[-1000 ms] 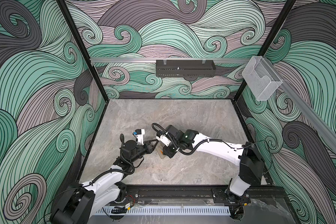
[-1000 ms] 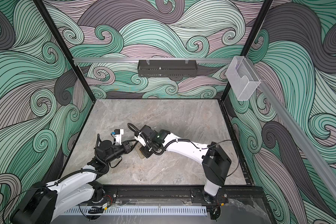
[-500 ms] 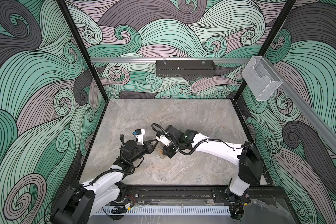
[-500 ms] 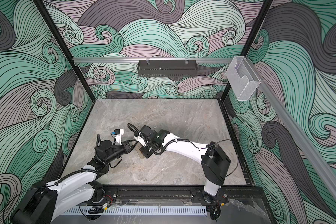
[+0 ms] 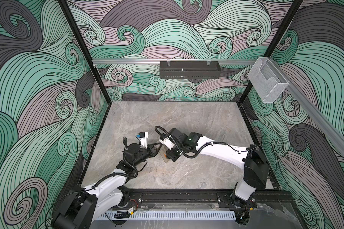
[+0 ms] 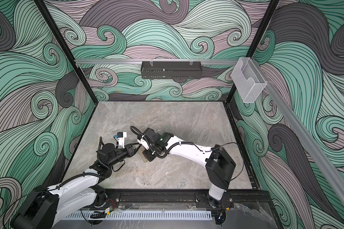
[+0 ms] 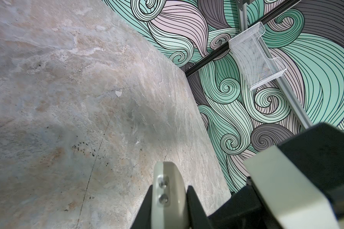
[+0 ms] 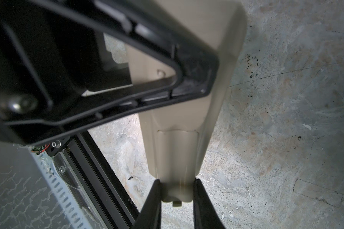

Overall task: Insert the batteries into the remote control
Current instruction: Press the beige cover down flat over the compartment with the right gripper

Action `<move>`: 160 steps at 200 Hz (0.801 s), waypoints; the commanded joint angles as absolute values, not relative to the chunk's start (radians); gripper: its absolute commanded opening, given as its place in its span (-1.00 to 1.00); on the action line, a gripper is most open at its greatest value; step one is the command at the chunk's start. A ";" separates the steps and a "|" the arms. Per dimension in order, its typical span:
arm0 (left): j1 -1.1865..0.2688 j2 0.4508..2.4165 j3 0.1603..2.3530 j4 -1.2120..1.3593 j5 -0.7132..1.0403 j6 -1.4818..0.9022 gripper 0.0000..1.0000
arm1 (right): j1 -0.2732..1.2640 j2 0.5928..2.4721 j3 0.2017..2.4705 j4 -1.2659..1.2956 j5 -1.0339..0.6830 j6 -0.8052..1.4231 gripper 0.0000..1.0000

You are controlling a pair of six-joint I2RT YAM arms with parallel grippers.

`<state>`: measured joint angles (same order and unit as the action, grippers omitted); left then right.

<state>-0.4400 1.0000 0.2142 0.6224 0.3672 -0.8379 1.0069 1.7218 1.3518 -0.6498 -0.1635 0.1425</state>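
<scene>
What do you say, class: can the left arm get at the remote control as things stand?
Probably yes. The right gripper clamps the remote control by one end, and the left gripper looks to be closed on it too.

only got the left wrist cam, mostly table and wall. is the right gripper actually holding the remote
observer: Yes. In the right wrist view the right gripper is shut on one end of the remote control, jaws pressing it from both sides.
operator: which face is showing
observer: Its plain pale back faces that camera; no buttons show.
operator: where is all this on the table
observer: In both top views the left gripper and the right one meet at the remote near the middle of the table, slightly left.
</scene>
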 commanded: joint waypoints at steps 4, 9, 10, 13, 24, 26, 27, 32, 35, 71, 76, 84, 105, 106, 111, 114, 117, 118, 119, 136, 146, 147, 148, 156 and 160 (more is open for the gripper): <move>-0.443 1.004 0.250 0.688 0.413 -0.831 -1.00 | 1.010 1.741 1.374 -0.621 -0.180 0.149 -0.83; -0.443 1.004 0.250 0.688 0.414 -0.830 -1.00 | 1.010 1.740 1.374 -0.622 -0.181 0.149 -0.83; -0.444 1.003 0.250 0.688 0.415 -0.830 -1.00 | 1.010 1.741 1.374 -0.622 -0.180 0.149 -0.83; -0.445 1.003 0.250 0.689 0.415 -0.830 -1.00 | 1.010 1.742 1.374 -0.622 -0.180 0.150 -0.83; -0.446 1.003 0.250 0.692 0.417 -0.829 -1.00 | 1.010 1.741 1.374 -0.621 -0.180 0.150 -0.83; -0.446 1.003 0.250 0.692 0.418 -0.828 -1.00 | 1.009 1.741 1.374 -0.621 -0.180 0.150 -0.83; -0.446 1.003 0.250 0.692 0.419 -0.828 -1.00 | 1.009 1.741 1.374 -0.621 -0.180 0.150 -0.83; -0.446 1.003 0.250 0.693 0.420 -0.829 -1.00 | 1.009 1.742 1.373 -0.620 -0.180 0.152 -0.83; -0.449 1.004 0.250 0.693 0.421 -0.829 -1.00 | 1.010 1.741 1.372 -0.618 -0.180 0.152 -0.83; -0.451 1.009 0.252 0.703 0.439 -0.826 -1.00 | 1.009 1.740 1.371 -0.613 -0.177 0.155 -0.82; -0.451 1.009 0.252 0.705 0.441 -0.827 -1.00 | 1.010 1.740 1.371 -0.612 -0.177 0.155 -0.82; -0.452 1.009 0.251 0.706 0.443 -0.826 -1.00 | 1.011 1.739 1.369 -0.610 -0.176 0.156 -0.82; -0.455 1.008 0.252 0.706 0.448 -0.825 -1.00 | 1.010 1.733 1.361 -0.598 -0.175 0.158 -0.81; -0.455 1.008 0.253 0.706 0.448 -0.825 -1.00 | 1.011 1.733 1.361 -0.597 -0.176 0.158 -0.81; -0.455 1.006 0.252 0.706 0.448 -0.825 -1.00 | 1.010 1.730 1.359 -0.593 -0.175 0.158 -0.81; -0.455 1.006 0.251 0.706 0.448 -0.824 -1.00 | 1.010 1.730 1.356 -0.591 -0.176 0.158 -0.81; -0.456 1.006 0.251 0.706 0.448 -0.825 -1.00 | 1.010 1.728 1.354 -0.587 -0.176 0.158 -0.81; -0.456 1.006 0.251 0.706 0.448 -0.825 -1.00 | 1.010 1.728 1.354 -0.585 -0.177 0.158 -0.81; -0.456 1.006 0.251 0.706 0.448 -0.825 -1.00 | 1.009 1.727 1.353 -0.583 -0.178 0.158 -0.81; -0.457 1.006 0.250 0.707 0.446 -0.828 -1.00 | 1.010 1.719 1.340 -0.564 -0.183 0.161 -0.80; -0.457 1.006 0.250 0.710 0.445 -0.831 -1.00 | 1.010 1.719 1.338 -0.562 -0.180 0.161 -0.80; -0.457 1.006 0.250 0.711 0.445 -0.831 -1.00 | 1.009 1.719 1.338 -0.562 -0.180 0.161 -0.80; -0.457 1.005 0.250 0.711 0.445 -0.831 -1.00 | 1.009 1.719 1.338 -0.563 -0.180 0.161 -0.80; -0.458 1.004 0.250 0.716 0.444 -0.836 -1.00 | 1.011 1.719 1.336 -0.563 -0.179 0.161 -0.80; -0.459 1.004 0.250 0.717 0.443 -0.838 -1.00 | 1.010 1.718 1.335 -0.563 -0.176 0.161 -0.80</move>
